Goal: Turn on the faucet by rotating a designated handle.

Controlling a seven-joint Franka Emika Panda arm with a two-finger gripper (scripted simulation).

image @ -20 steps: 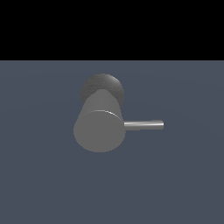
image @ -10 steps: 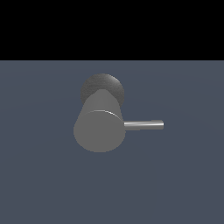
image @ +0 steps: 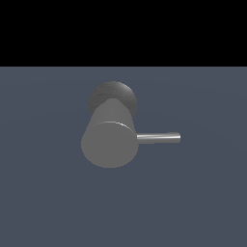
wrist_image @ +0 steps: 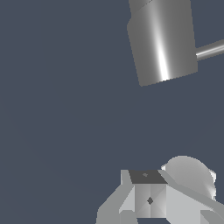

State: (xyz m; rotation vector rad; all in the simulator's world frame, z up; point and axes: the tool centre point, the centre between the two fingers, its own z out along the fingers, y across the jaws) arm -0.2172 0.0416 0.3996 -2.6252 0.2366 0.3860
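In the middle of the flat blue-grey bench (image: pixel 43 202) stands the faucet (image: pixel 110 144), a thick matte-grey cylinder with its flat round end turned toward the exterior camera and a darker rounded base behind it. From its side the handle (image: pixel 159 138), a thin shiny rod, sticks out level toward the exterior view's right. We see nothing touching it in either view, and the arm does not appear in the exterior view at all. In the wrist view our hand (wrist_image: pixel 148 199) shows only as a white and grey block at the edge of the picture, well apart from the cylinder and from the stub of rod at the frame's border. Its fingers are not visible, so we cannot tell whether it is spread wide or drawn narrow, and it holds nothing that we can see. We judge the task to be at its very start: no approach has closed the gap. Left to do is reaching the rod, setting the hand against it, and swinging it round the cylinder.
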